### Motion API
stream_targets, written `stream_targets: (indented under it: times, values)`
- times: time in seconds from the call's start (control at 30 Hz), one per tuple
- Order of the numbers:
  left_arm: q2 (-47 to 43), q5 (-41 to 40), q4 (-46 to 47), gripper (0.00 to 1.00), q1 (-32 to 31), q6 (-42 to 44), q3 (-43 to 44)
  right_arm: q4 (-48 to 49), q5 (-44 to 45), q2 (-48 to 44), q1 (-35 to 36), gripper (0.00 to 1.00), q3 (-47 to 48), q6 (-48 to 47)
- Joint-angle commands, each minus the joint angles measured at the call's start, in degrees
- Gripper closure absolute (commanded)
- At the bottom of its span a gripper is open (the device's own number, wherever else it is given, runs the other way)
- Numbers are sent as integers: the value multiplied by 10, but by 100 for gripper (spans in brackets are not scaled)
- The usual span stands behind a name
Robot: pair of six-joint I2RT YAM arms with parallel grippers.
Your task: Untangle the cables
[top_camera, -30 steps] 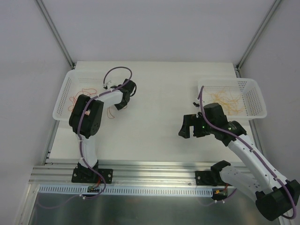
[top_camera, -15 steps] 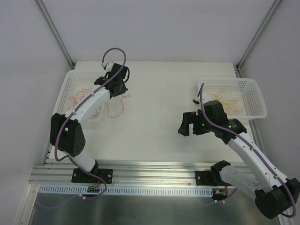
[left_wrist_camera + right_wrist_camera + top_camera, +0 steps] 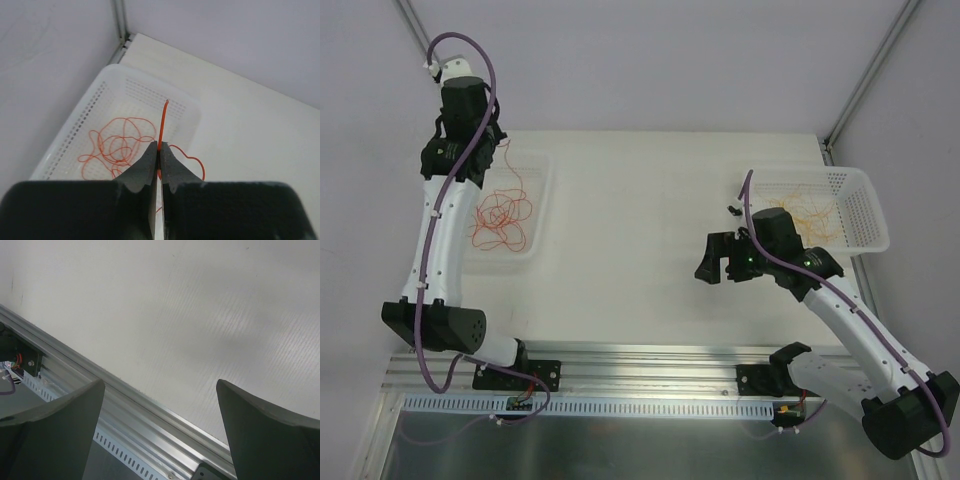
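Observation:
The red-orange cables (image 3: pixel 500 215) lie as a tangle of loops in the white basket (image 3: pixel 545 200) at the left. High over the basket's far left end, my left gripper (image 3: pixel 485 150) is shut on one red strand. In the left wrist view that strand (image 3: pixel 163 122) sticks straight out past the closed left gripper (image 3: pixel 159 149), with the tangle (image 3: pixel 117 147) below in the basket (image 3: pixel 145 82). Paler yellow-orange cables (image 3: pixel 810 212) fill the right basket (image 3: pixel 865 190). My right gripper (image 3: pixel 715 262) hangs open over bare table; in its own view the right gripper (image 3: pixel 160 385) holds nothing.
An aluminium rail (image 3: pixel 130 400) runs along the table's near edge under the right gripper. Grey walls and corner posts (image 3: pixel 435 60) close in the back and sides. The left arm's purple hose (image 3: pixel 485 75) loops up by the back wall.
The left gripper closed on a red strand beside the basket, then the arm swung up and back to the far left, lifting the strand. The right arm barely moved.

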Motion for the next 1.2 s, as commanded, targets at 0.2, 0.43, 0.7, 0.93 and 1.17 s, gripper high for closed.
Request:
stream_targets:
  times: [0.2, 0.43, 0.7, 0.93, 1.17]
  values:
    - [97, 45, -4, 99, 101, 34, -17, 13, -8, -5, 4, 1, 22, 11]
    - [146, 30, -3, 63, 112, 6, -69, -7, 0, -14, 4, 0, 30, 5]
    - [13, 81, -4, 1, 112, 10, -124, -81, 91, -60, 4, 1, 58, -9]
    - [-188, 170, -15, 1, 111, 17, -220, -198, 257, -118, 2, 0, 135, -17]
    - [-474, 184, -27, 1, 113, 14, -325, -254, 372, -183, 1, 0, 224, -25]
